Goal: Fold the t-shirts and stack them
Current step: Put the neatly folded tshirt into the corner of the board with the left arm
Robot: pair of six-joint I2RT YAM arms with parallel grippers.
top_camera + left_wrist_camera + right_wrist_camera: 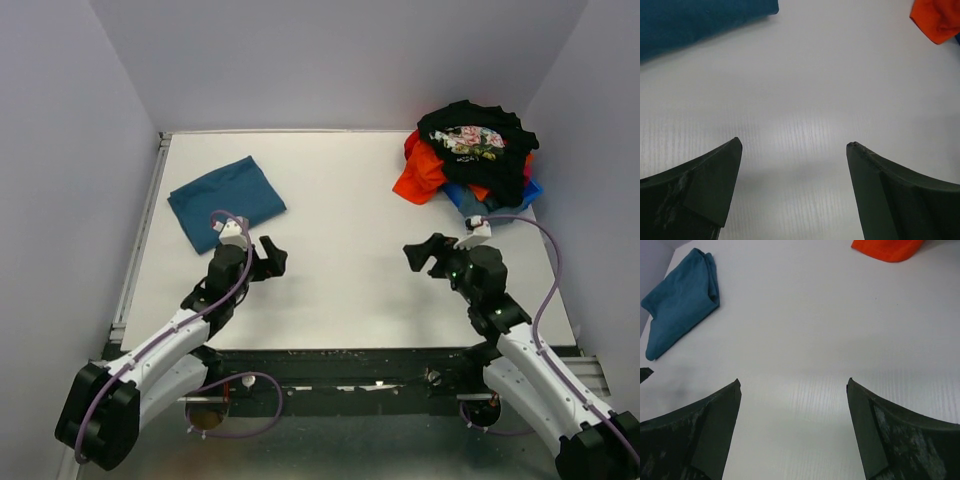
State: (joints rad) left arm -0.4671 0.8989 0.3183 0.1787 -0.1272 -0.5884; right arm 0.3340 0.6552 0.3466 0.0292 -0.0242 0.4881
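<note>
A folded teal-blue t-shirt point(227, 200) lies flat at the back left of the table, also seen in the left wrist view point(695, 20) and the right wrist view point(682, 302). At the back right sits a crumpled pile: the black floral t-shirt point(475, 140) on top, the orange-red t-shirt point(422, 172) point(939, 19) point(887, 249) under it, and a bright blue bin at the bottom edge. My left gripper point(274, 256) point(794, 145) hovers open over bare table, near the teal shirt. My right gripper point(418, 252) point(793, 382) is open too, with nothing between its fingers.
The white table point(340, 250) is closed in by grey walls at the back and both sides. A metal rail point(140, 240) runs along the left edge. A purple cable point(545, 270) loops beside the right arm.
</note>
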